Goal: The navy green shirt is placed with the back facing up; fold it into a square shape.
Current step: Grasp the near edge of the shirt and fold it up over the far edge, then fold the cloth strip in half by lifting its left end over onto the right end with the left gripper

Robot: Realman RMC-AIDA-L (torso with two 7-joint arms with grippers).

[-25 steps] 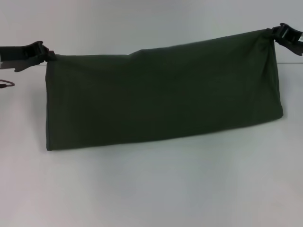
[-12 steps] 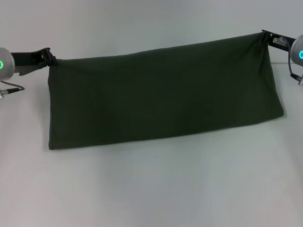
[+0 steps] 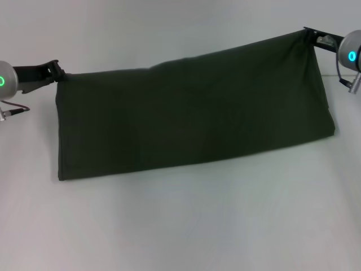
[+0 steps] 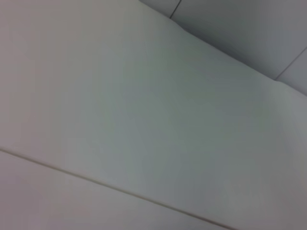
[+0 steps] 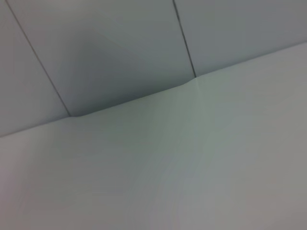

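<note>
The navy green shirt (image 3: 192,113) hangs as a wide dark olive band across the head view, its lower edge resting on the white table (image 3: 186,226). My left gripper (image 3: 55,70) is shut on the shirt's upper left corner. At the upper right corner my right gripper (image 3: 309,35) is shut on the cloth and holds it higher than the left side. The top edge sags slightly between the two grips. No lettering shows on the visible side. Neither wrist view shows the shirt or any fingers, only white surface.
White table surface spreads in front of the shirt and to both sides. Both wrist housings with green and blue ring lights sit at the frame edges, left (image 3: 4,81) and right (image 3: 351,55). Panel seams (image 5: 184,43) of a wall show in the right wrist view.
Both wrists have rotated, bringing their green and blue ring lights into view. The right corner has risen a little and the shirt's top edge has been drawn tauter, then sagged slightly.
</note>
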